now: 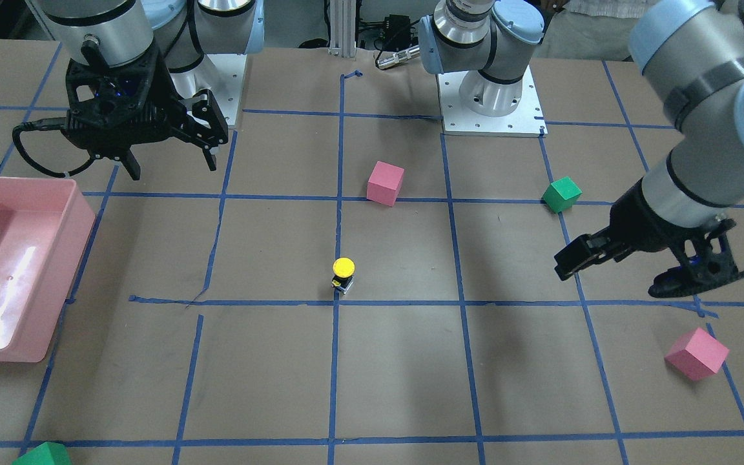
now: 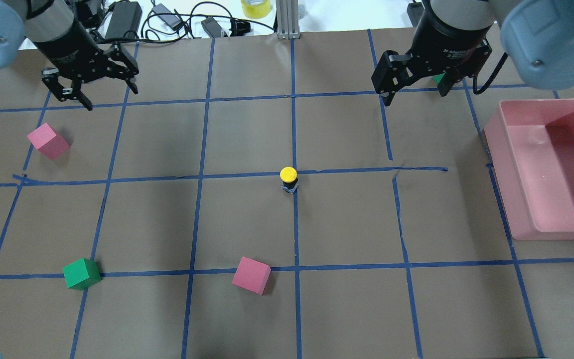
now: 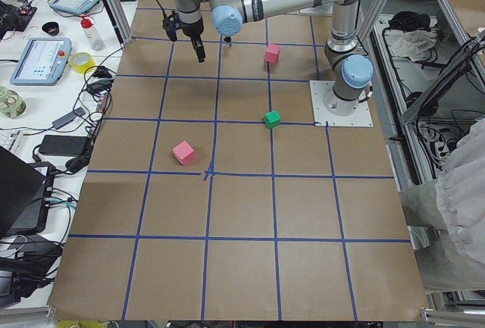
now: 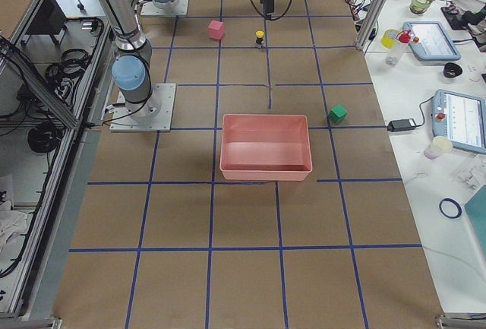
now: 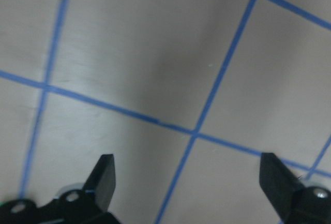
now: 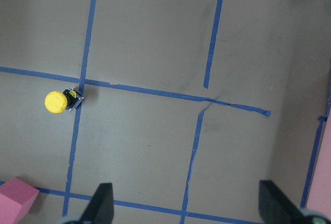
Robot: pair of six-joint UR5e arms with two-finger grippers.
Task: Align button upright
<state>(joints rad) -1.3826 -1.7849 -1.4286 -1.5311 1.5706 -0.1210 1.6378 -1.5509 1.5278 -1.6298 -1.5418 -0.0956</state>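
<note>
The left gripper (image 2: pixel 111 97) hangs over the far left part of the table (image 2: pixel 347 224) with its 2 fingers spread wide and nothing between them. The right gripper (image 2: pixel 414 97) hangs over the far right part, its 2 fingers also spread wide and empty.

The button (image 2: pixel 288 179) stands upright near the middle of the table, between the 2 grippers and well apart from both. Its round yellow cap is on top and its base sits on a crossing of blue tape lines.

1 pink cube (image 2: pixel 48 141) lies near the left gripper, to the left of it. A green cube (image 2: pixel 81 273) and a second pink cube (image 2: pixel 251 275) lie closer to the robot. A pink bin (image 2: pixel 508 164) sits on the table's right side, near the right gripper.
</note>
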